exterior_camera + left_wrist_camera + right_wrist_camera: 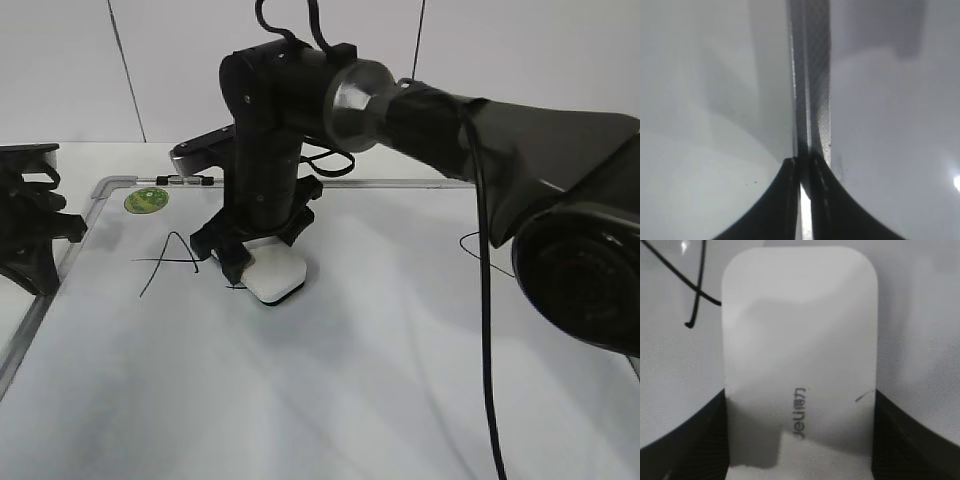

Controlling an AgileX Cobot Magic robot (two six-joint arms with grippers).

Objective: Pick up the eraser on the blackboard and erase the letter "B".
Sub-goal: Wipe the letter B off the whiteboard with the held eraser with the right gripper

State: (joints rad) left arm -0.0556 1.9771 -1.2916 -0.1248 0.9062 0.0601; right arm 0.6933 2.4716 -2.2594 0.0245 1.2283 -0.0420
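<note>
Now the right pincer (pixel 262 250) pinches the eraser (pixel 275 272) by its long sides, flat on the blackboard (pixel 380 380) just right of the "A" (pixel 170 260); its long axis runs near-to-far. Left pincer (pixel 802 200) pressed together.

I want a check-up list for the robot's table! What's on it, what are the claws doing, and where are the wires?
Surface: large white dry-erase blackboard with silver-grey frame, lying flat.
Job's things: smooth white rounded plastic eraser sits on the board in the right gripper; the letter "B" is almost all hidden under it, only a small black trace shows at its left edge.
Clutter: slanted black handwritten "A"; round green magnet near the top-left corner; part of another black mark at right.
Grippers: right gripper shut on the eraser's sides; left gripper off the board's left edge, shut, empty.
Cables: black cable hanging along the right arm.
Surroundings: plain white wall.
</note>
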